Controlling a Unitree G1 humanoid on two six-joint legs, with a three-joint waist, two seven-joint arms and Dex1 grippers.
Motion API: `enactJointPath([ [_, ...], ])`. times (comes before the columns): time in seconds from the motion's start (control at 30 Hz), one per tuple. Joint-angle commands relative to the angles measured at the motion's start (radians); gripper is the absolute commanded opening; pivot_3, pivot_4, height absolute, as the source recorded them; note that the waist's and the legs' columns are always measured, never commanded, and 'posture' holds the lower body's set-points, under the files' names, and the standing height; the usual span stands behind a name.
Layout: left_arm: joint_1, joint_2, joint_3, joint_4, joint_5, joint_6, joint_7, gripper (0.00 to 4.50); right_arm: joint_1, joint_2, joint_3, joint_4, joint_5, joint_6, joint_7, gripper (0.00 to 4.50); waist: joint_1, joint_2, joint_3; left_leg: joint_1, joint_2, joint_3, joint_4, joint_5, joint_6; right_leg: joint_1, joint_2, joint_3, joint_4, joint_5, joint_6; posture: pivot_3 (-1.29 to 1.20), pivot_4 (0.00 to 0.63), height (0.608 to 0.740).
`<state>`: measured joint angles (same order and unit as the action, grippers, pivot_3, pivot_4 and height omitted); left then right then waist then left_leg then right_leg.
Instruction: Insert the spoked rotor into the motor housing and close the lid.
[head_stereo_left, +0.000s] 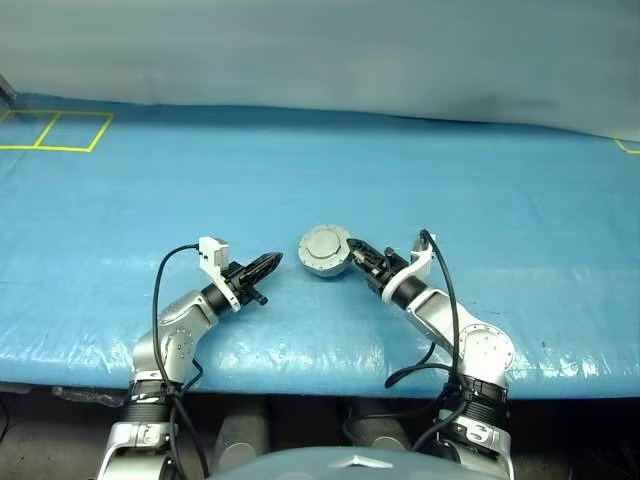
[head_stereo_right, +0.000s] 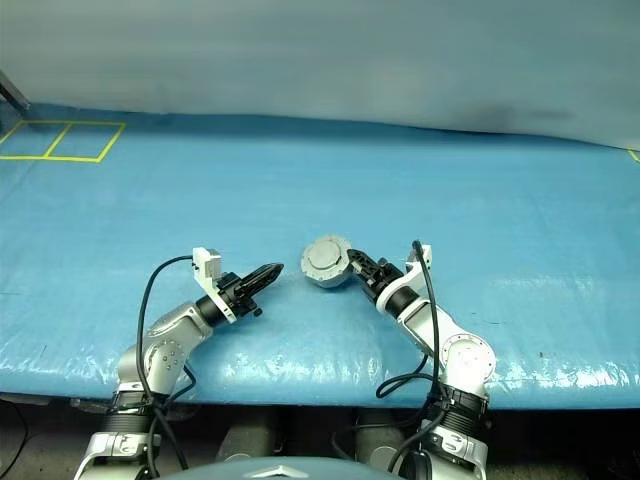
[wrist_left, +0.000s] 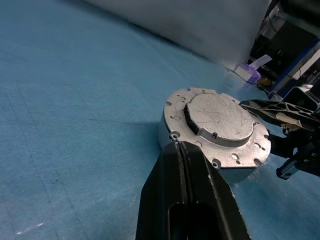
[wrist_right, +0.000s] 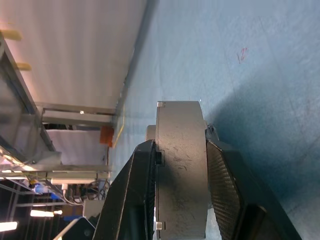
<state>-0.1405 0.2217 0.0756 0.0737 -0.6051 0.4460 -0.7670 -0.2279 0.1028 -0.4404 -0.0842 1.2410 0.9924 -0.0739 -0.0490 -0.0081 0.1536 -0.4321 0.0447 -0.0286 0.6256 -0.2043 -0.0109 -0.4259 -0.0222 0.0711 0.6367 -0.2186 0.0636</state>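
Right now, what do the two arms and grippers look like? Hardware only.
Both arms are silver-grey metal links with black joint bands. A loose black cable arcs along each one. The left gripper and right gripper each have two tapered black fingers; the right's finger pads show a fine mesh texture. A small white block sits on each wrist.

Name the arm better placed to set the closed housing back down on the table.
Right. Its pincer already clamps the housing, one finger on each flat face, lid closed. The left pincer is shut and holds nothing, its tip just short of the housing's edge.
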Motion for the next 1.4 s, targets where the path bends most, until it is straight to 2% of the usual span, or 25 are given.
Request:
enactJointPath([
  [0.03, -0.002, -0.031, 0.050, -0.039, -0.063, 0.006, 0.016, 0.00, -0.044, 0.018, 0.016, -0.058, 0.096, -0.032, 0.002, 1.20, -0.003, 0.000, 0.001, 0.000, 0.000, 0.000, 0.000, 0.000, 0.000, 0.000, 0.000, 0.000, 0.000, 0.000, 0.000, 0.00, 0.150, 0.740],
  [0.23, 0.007, -0.061, 0.061, -0.037, -0.072, -0.010, 0.014, 0.00, -0.049, -0.003, 0.043, -0.069, 0.117, -0.050, -0.010, 1.20, -0.008, 0.000, 0.001, 0.001, 0.000, -0.001, 0.001, 0.000, 0.000, -0.001, 0.001, 0.000, 0.004, 0.000, -0.001, 0.00, 0.150, 0.740],
  [0.33, 0.011, -0.076, 0.066, -0.044, -0.111, 0.022, 0.000, 0.55, -0.051, -0.006, 0.051, -0.073, 0.137, -0.058, -0.015, 1.20, -0.010, 0.000, 0.001, 0.000, 0.000, -0.001, 0.002, 0.000, 0.000, -0.001, 0.001, 0.000, 0.005, -0.001, -0.001, 0.00, 0.150, 0.740],
  [0.53, 0.006, -0.096, 0.085, -0.067, -0.236, 0.118, -0.025, 2.44, -0.055, -0.006, 0.076, -0.098, 0.194, -0.062, -0.023, 1.20, -0.013, 0.000, 0.001, 0.000, 0.000, -0.001, 0.003, 0.000, 0.000, -0.001, 0.001, 0.001, 0.006, -0.001, -0.001, 0.00, 0.150, 0.740],
  [0.6, 0.002, -0.103, 0.093, -0.066, -0.258, 0.130, -0.015, 3.22, -0.056, -0.008, 0.086, -0.104, 0.210, -0.068, -0.027, 1.20, -0.013, 0.000, 0.001, 0.000, 0.000, -0.001, 0.003, 0.000, 0.000, -0.001, 0.001, 0.000, 0.006, -0.001, -0.001, 0.00, 0.150, 0.740],
  [0.73, -0.014, -0.134, 0.131, -0.047, -0.333, 0.179, 0.029, 4.47, -0.057, -0.017, 0.104, -0.118, 0.243, -0.079, -0.033, 1.20, -0.013, 0.000, 0.001, 0.000, 0.000, -0.002, 0.003, 0.000, 0.000, 0.000, 0.002, 0.000, 0.006, 0.000, -0.001, 0.00, 0.150, 0.740],
  [1.0, -0.046, -0.173, 0.192, -0.035, -0.534, 0.350, 0.088, 4.47, -0.042, -0.031, 0.165, -0.140, 0.294, -0.082, -0.034, 1.20, -0.014, 0.000, 0.001, 0.000, 0.000, -0.002, 0.004, 0.000, 0.000, 0.000, 0.002, 0.000, 0.006, 0.000, 0.000, 0.00, 0.150, 0.740],
  [1.4, -0.077, -0.213, 0.171, -0.031, -0.523, 0.346, 0.111, 4.47, -0.020, -0.037, 0.247, -0.167, 0.307, -0.091, -0.030, 1.20, -0.013, 0.000, 0.001, 0.000, 0.000, -0.003, 0.004, 0.000, 0.000, 0.000, 0.002, 0.001, 0.006, 0.000, 0.000, 0.00, 0.150, 0.740],
])
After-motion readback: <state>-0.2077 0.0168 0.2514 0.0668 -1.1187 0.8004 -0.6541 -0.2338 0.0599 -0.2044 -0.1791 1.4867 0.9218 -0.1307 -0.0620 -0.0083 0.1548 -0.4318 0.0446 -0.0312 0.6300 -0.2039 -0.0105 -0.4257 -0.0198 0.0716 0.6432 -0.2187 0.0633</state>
